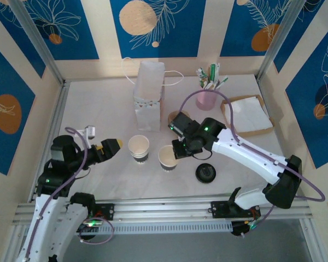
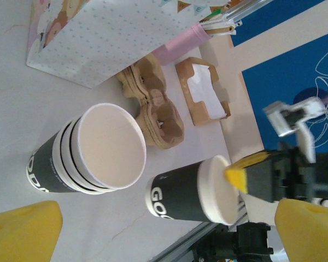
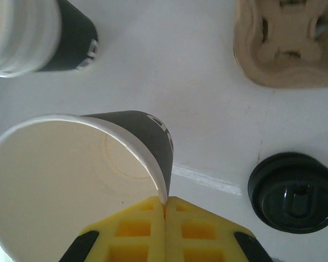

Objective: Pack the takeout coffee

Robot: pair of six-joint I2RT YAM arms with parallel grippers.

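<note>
Right gripper [image 3: 165,204]: pinched shut on single cup [image 3: 71,180] rim.
Left gripper [image 1: 113,146]: jaws stood apart, empty.
Care: the thin rim pinch called for level carrying.
Black lid [image 1: 206,173]: lay near the tabletop's near edge.

Both arms use the same build: white link shells and black joint housings, on the left arm [image 1: 44,210] and the right arm [image 1: 251,155]. A lilac cable [image 1: 86,153] loops loosely along each. A green status light [image 1: 206,129] is lit near each arm's base. Left end effector [image 1: 116,145]: black body, yellow fingers. Right end effector [image 3: 165,203]: yellow fingers moulded with a grid of square pockets, black corners behind.
</note>
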